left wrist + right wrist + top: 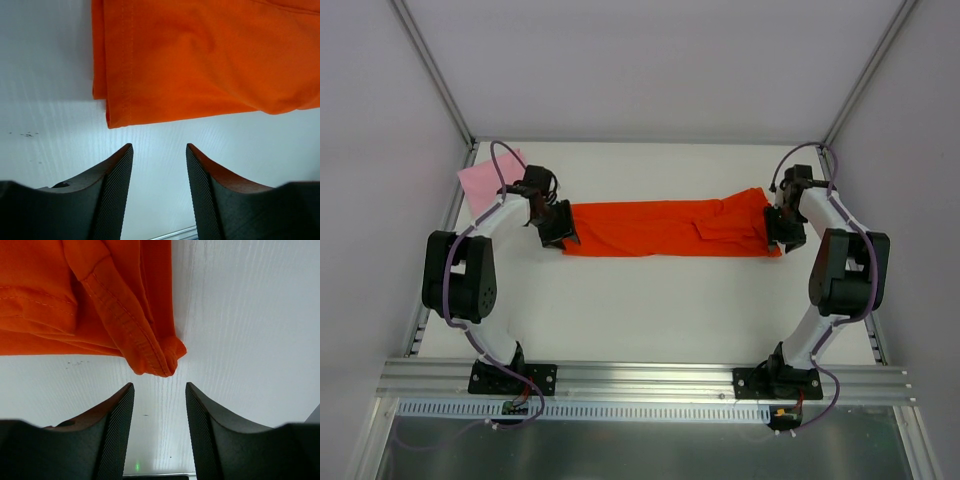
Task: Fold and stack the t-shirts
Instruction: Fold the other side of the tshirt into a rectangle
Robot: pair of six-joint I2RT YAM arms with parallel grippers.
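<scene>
The orange-red t-shirt lies as a long folded strip across the middle of the table. My left gripper hovers at its left end, open, with bare table between the jaws; the shirt's near left corner sits just ahead of the fingertips. My right gripper is at the strip's right end, also open and empty, a bunched hem corner lying just beyond its fingers. A light pink shirt lies at the back left, partly hidden by the left arm.
White enclosure walls stand close on the left, right and back. An aluminium rail runs along the near edge, carrying both arm bases. The white tabletop stretches between the shirt and the rail.
</scene>
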